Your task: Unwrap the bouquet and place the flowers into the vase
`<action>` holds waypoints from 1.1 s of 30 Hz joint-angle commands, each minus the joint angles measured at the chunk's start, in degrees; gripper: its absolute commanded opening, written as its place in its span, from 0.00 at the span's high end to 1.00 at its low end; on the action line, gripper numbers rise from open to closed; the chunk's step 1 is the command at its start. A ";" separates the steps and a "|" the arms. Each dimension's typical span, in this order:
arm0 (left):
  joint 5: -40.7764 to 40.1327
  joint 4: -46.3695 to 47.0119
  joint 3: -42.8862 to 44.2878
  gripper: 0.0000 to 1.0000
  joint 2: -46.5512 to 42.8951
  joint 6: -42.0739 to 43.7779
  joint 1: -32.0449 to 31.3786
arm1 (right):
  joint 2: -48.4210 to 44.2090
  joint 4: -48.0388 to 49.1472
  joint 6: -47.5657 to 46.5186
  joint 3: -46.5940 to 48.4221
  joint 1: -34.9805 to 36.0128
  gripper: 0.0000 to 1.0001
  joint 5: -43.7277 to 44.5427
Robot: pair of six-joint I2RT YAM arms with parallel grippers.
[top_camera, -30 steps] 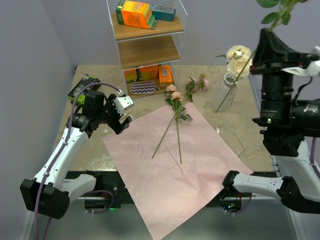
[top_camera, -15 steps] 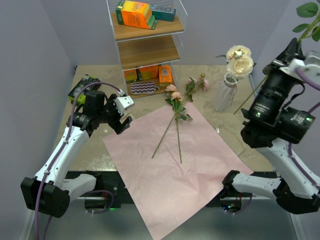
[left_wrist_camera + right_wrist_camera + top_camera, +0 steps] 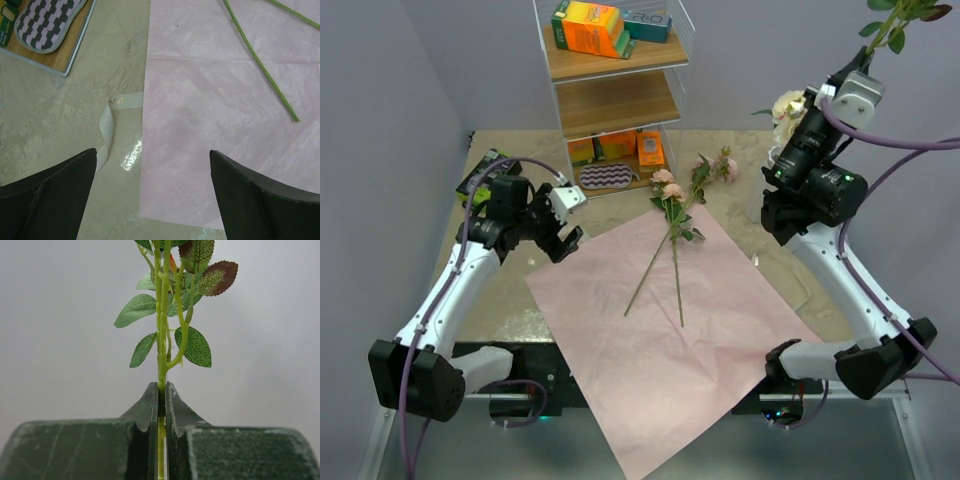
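The bouquet's pink sheet [image 3: 670,330] lies flat and open on the table. Two pink-bloomed flowers [image 3: 669,190] rest on its far part, their blooms reaching just beyond. My right gripper [image 3: 866,66] is raised high at the back right, shut on a leafy green stem [image 3: 161,340] that points up out of the top view [image 3: 898,12]. The vase is mostly hidden behind that arm; cream blooms [image 3: 787,104] show above it. My left gripper [image 3: 567,237] hangs open and holds nothing, over the sheet's left edge [image 3: 145,150], near a cream ribbon [image 3: 106,125].
A wire-and-wood shelf rack [image 3: 615,100] stands at the back with orange boxes [image 3: 588,27] and a striped pad [image 3: 605,176] on its lowest board. A green and black object [image 3: 483,176] lies at the far left.
My right arm has swung left from the right edge to stand by the vase, carrying the stem upright. The left arm has barely moved.
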 commanded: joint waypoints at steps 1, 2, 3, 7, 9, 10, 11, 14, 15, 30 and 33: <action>3.07 1.77 4.43 0.01 2.55 2.42 2.16 | 3.31 9.14 1.98 1.98 -1.96 1.00 -4.46; 3.42 1.68 5.21 0.01 3.42 2.59 2.51 | 4.45 9.75 2.16 2.59 -3.10 1.00 -4.20; 3.59 1.68 5.57 0.01 3.96 2.94 2.95 | 5.33 10.20 2.68 2.95 -3.98 1.00 -4.11; 4.39 1.41 7.50 0.01 6.24 3.74 5.15 | 9.20 10.55 5.67 4.70 -8.11 1.00 -4.90; 5.00 1.24 8.03 0.01 7.38 3.91 5.76 | 10.52 10.46 6.73 5.32 -8.99 1.00 -6.57; 5.26 1.15 8.38 0.01 7.82 3.91 6.46 | 11.83 11.60 6.64 5.41 -9.78 1.00 -7.27; 5.61 1.06 8.47 0.01 8.52 4.00 6.73 | 12.28 11.78 6.73 5.67 -9.88 1.00 -7.71; 5.88 1.15 8.56 0.01 9.41 4.18 7.53 | 13.51 12.39 7.26 6.20 -10.58 1.00 -8.77; 5.79 1.24 8.56 0.01 9.58 4.18 7.70 | 13.86 12.66 6.65 6.20 -10.58 1.00 -9.38; 6.93 -0.34 9.09 0.01 10.64 6.64 11.74 | 18.08 20.04 3.48 1.20 -11.37 1.00 -5.70; 7.20 -0.70 9.09 0.01 10.64 7.16 12.36 | 18.00 20.31 3.39 0.31 -11.46 1.00 -5.43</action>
